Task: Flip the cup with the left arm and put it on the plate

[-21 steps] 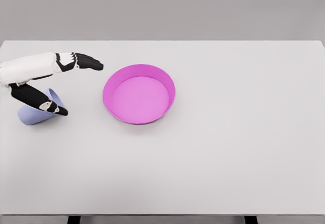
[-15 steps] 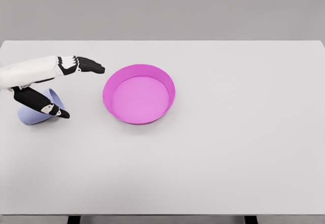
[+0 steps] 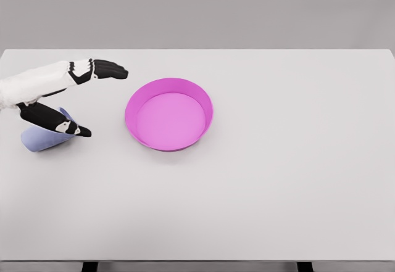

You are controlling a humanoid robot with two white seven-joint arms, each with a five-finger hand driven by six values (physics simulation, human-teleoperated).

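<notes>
A pale lavender cup lies tipped on its side near the table's left edge, its mouth facing right. My left hand reaches in from the left above it. The four fingers stretch out straight toward the plate, well clear of the cup. The black thumb lies across the cup's upper rim and hides part of it. The hand is open and nothing is gripped. The magenta plate, a shallow round dish, sits right of the hand with nothing in it. My right arm does not show.
The white table spans the whole view, with its front edge near the bottom of the picture. A plain grey wall lies behind it. No other objects are on the surface.
The thumb has slid right and slightly up across the cup. The cup now shows less under it. The outstretched fingers have barely shifted.
</notes>
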